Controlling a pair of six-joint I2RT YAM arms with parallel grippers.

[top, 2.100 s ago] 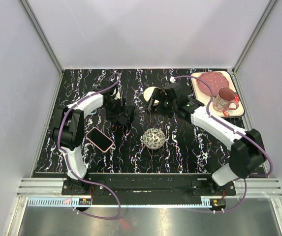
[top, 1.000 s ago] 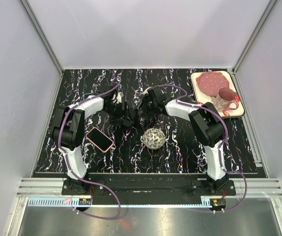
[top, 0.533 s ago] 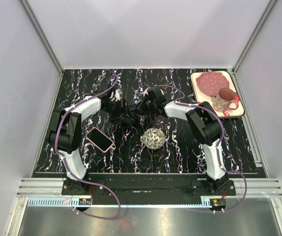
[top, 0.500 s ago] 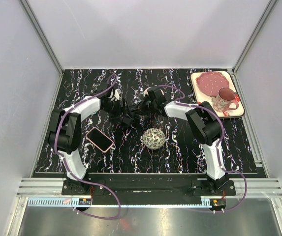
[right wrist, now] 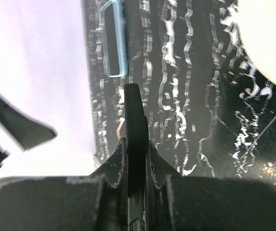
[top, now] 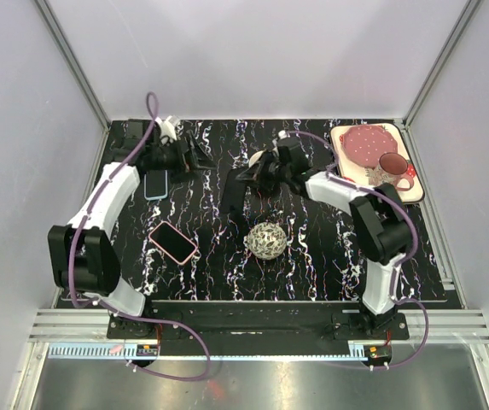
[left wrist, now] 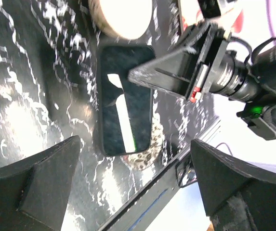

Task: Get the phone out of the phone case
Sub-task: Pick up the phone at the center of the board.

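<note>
My right gripper (right wrist: 134, 144) is shut on the black phone (right wrist: 133, 115), which shows edge-on between its fingers. Seen from above, the phone (top: 231, 193) hangs out to the left of the right gripper (top: 248, 175), over the middle of the table. Its glossy screen (left wrist: 125, 113) fills the middle of the left wrist view. A light-blue-rimmed phone lies on the table at the back left. My left gripper (top: 195, 154) stands wide open at the back left, holding nothing, clear of the black phone.
A pink-rimmed phone (top: 173, 242) lies at the front left and a patterned ball (top: 266, 240) in the middle. A tray (top: 344, 160) with a red plate and a mug (top: 389, 175) stands at the back right. A pale round disc (left wrist: 121, 14) lies behind the right gripper.
The left gripper has opened and pulled away to the back left. The blue-rimmed phone still lies on the table. The right gripper has shut on the black phone and holds it alone.
</note>
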